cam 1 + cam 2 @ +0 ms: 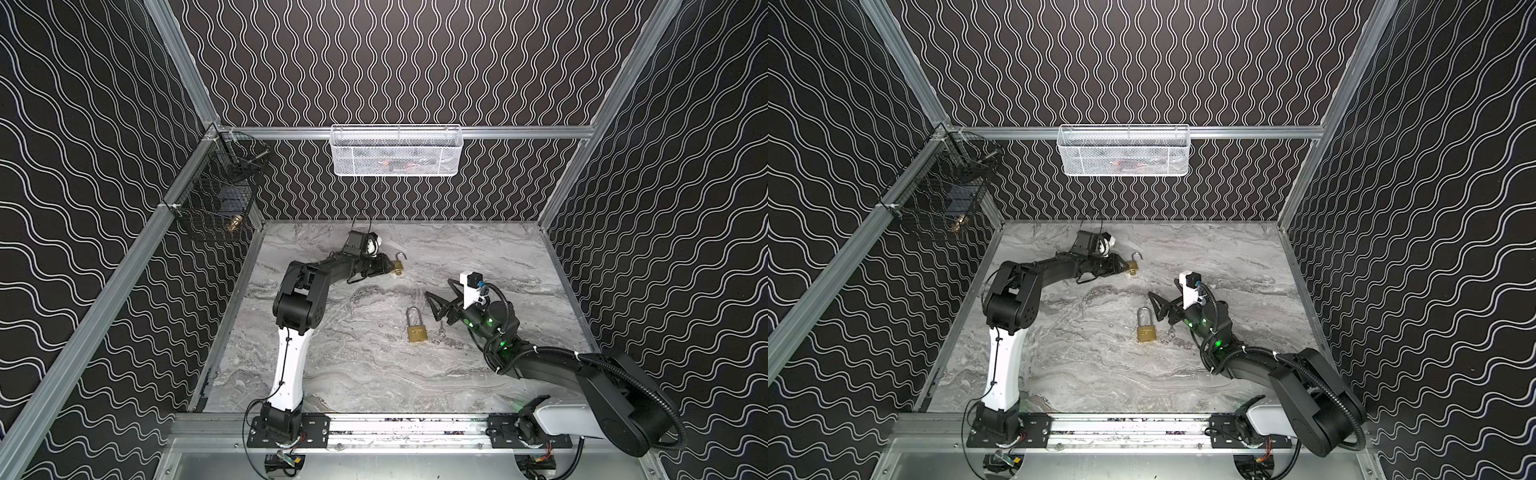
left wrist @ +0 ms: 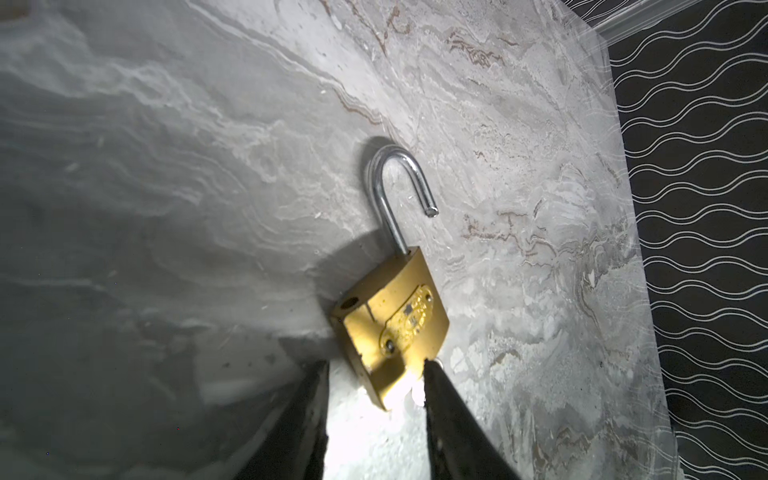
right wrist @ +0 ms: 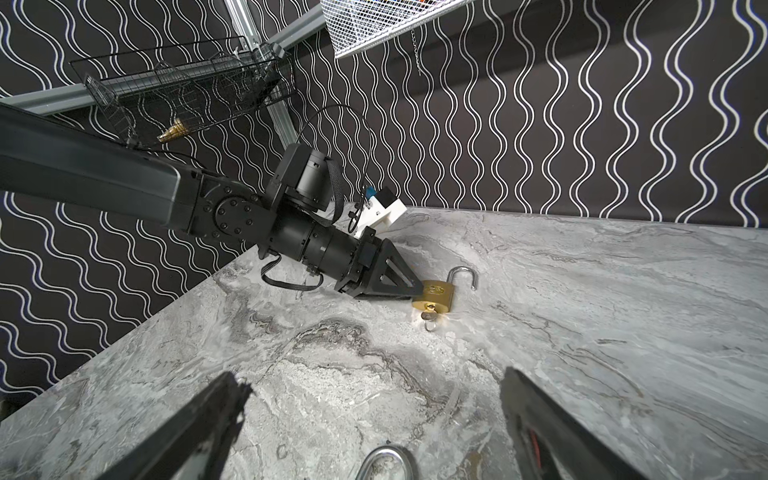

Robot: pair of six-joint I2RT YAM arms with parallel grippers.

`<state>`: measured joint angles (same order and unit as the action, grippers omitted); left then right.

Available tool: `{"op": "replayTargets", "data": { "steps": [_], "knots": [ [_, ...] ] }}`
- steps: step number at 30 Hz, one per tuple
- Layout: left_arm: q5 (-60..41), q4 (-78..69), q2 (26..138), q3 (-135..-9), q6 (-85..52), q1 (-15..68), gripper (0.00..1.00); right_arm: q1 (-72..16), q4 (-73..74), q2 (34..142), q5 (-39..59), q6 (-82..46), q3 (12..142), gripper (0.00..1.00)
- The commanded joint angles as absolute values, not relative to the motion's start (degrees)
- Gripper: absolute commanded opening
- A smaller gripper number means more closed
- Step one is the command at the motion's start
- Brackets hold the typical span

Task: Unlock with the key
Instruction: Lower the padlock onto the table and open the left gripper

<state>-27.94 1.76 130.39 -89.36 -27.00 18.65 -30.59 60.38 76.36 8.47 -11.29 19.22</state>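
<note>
Front rail (image 1: 374, 428) at 6 o'clock in both top views, carrying both arm bases. Beyond it, grey marble table (image 1: 332, 374).

Near the table's middle, closed padlock (image 1: 417, 331), lying flat, shackle toward 12 o'clock. Just at its 3 o'clock, small metal bits (image 1: 441, 332), too faint to name. At about 1 o'clock of that lock, right gripper (image 1: 437, 287), jaws spread wide and gripping nothing. From the right wrist, the closed lock's shackle top visible between the two fingers, touching neither.

Farther on, toward 12 o'clock of the table, left gripper (image 1: 390, 266), low over the marble and pointing to 3 o'clock. Right at its tips on the 3 o'clock side, open padlock (image 1: 400, 269), resting on the table with its shackle swung out, free end clear of the body. From the left wrist: jaws parted around the lock's lower end, one finger (image 2: 316, 399) apart from the brass with bright table between, the other (image 2: 440, 395) at the body's corner; not clamped. Key (image 3: 428, 316) seated in the keyway at the body's bottom, ring on the marble.

Farthest off, black wire basket (image 1: 199, 226) at 10 o'clock on the side rail, holding a brass-coloured piece (image 1: 233, 224) and a dark block (image 1: 230, 197), kind not clear. At 12 o'clock on the back rail, white mesh basket (image 1: 436, 153), reddish and dark things blurred behind its mesh.
</note>
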Motion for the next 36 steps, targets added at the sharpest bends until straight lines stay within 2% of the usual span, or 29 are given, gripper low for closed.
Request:
{"op": "replayTargets", "data": {
  "steps": [1, 7, 13, 17, 19, 22, 25, 29, 33, 36],
  "knots": [
    [-25.8, 5.7, 130.3, -89.6, -26.0, 18.6, 0.42, -30.6, 60.3, 76.5, 9.0, -10.6, 19.8, 0.99],
    [-24.5, -5.2, 118.9, -78.1, -26.5, 18.7, 0.43, -30.2, 58.3, 76.9, 6.2, -11.4, 20.5, 0.99],
    [-21.4, -8.9, 96.6, -62.0, -24.5, 20.6, 0.45, -29.2, 51.6, 78.8, 1.9, -13.2, 23.5, 0.99],
    [-16.5, -2.9, 79.1, -54.2, -16.7, 25.0, 0.60, -28.7, 45.2, 78.1, -1.0, -14.7, 24.9, 0.99],
    [-13.6, 0.5, 71.1, -51.3, -13.8, 27.5, 0.70, -28.7, 36.9, 76.8, -3.3, -15.4, 26.9, 0.95],
    [-15.0, -3.8, 60.4, -41.8, -16.6, 27.5, 0.98, -28.4, 17.6, 76.1, -3.7, -20.3, 33.4, 0.88],
    [-21.2, -15.2, 54.9, -29.8, -24.6, 25.8, 0.99, -30.1, 9.0, 73.9, -1.0, -26.3, 34.0, 0.78],
    [-26.9, -24.9, 56.4, -23.5, -31.8, 25.9, 0.99, -40.6, -2.6, 71.1, -12.0, -30.3, 34.1, 0.70],
    [-29.1, -23.7, 58.2, -23.2, -32.5, 25.9, 0.99, -44.1, -12.9, 76.9, -14.1, -33.6, 36.7, 0.49],
    [-28.8, -20.5, 57.9, -23.5, -31.2, 26.0, 0.99, -45.6, -14.3, 79.5, -16.8, -35.2, 37.2, 0.46]
  ]
}}
